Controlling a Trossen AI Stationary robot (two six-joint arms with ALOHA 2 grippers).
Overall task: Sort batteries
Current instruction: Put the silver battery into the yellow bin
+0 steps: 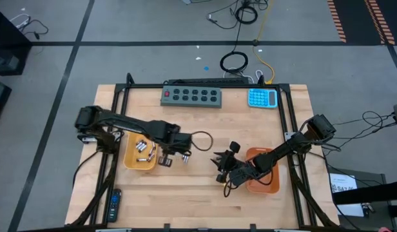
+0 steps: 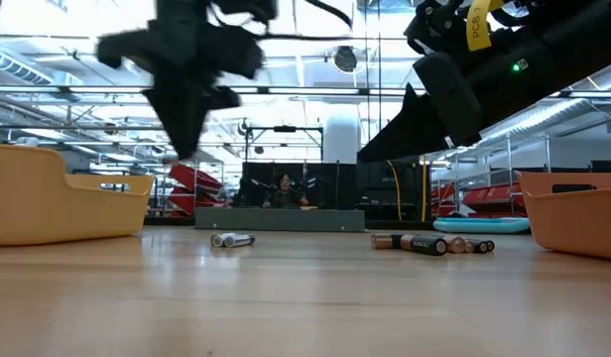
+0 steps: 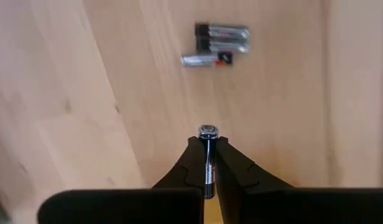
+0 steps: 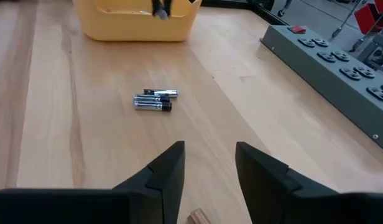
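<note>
Overhead, I see my left gripper just beside the yellow tray, which holds several silvery batteries; more cells lie on the wooden table well to the right of the tray. My right gripper sits beside the orange tray. The grey button strip and blue calculator rest along the far edge.

From table height, I see a silvery pair of cells lying left of centre and a darker, copper-ended group to the right, with one tray at each edge and both arms hanging above.

Through the left wrist camera, my fingers are clamped on one slim battery, its silver tip poking out between them, over three cells lying together on the wood.

Through the right wrist camera, my fingers stand apart, gripping nothing, with the silvery cluster ahead and the yellow tray beyond it.
</note>
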